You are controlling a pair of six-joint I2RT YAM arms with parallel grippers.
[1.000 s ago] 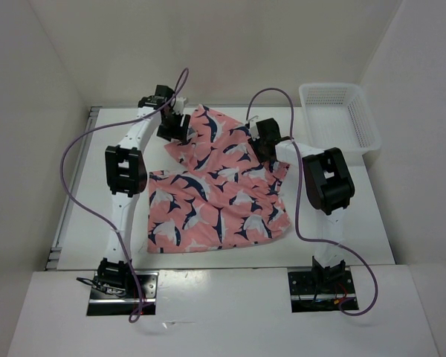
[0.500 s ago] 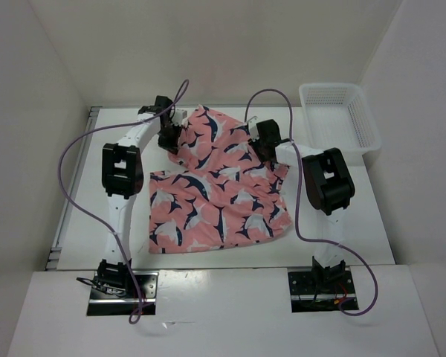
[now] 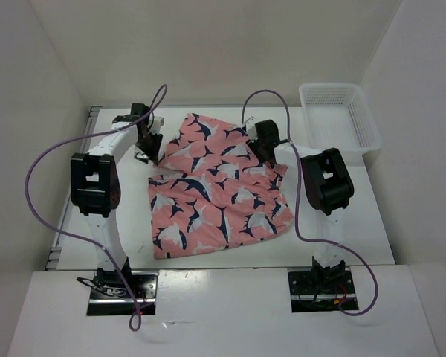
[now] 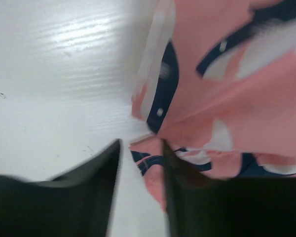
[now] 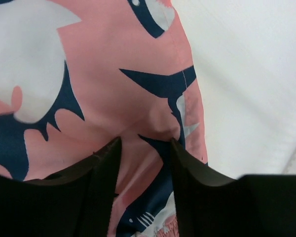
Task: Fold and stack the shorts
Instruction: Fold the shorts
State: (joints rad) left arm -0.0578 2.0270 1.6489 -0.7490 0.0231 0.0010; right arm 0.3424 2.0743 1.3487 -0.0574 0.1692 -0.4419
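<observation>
The coral-pink shark-print shorts (image 3: 219,186) lie spread on the white table (image 3: 119,223). Their upper part lies spread out behind the lower part. My left gripper (image 3: 150,149) is at the shorts' upper left edge. In the left wrist view its jaws stand a little apart (image 4: 139,153), with a corner of the shorts (image 4: 153,187) and bare table between them. My right gripper (image 3: 262,145) is on the shorts' upper right edge. In the right wrist view (image 5: 144,148) the fabric (image 5: 113,89) puckers between its fingers.
A white mesh plastic basket (image 3: 340,115) stands at the back right of the table. White walls enclose the table on the left, back and right. Purple cables loop above both arms.
My left arm swung left, from over the shorts to their left edge. The shorts' upper part shifted left with it and lies flatter. The right gripper stayed in place.
</observation>
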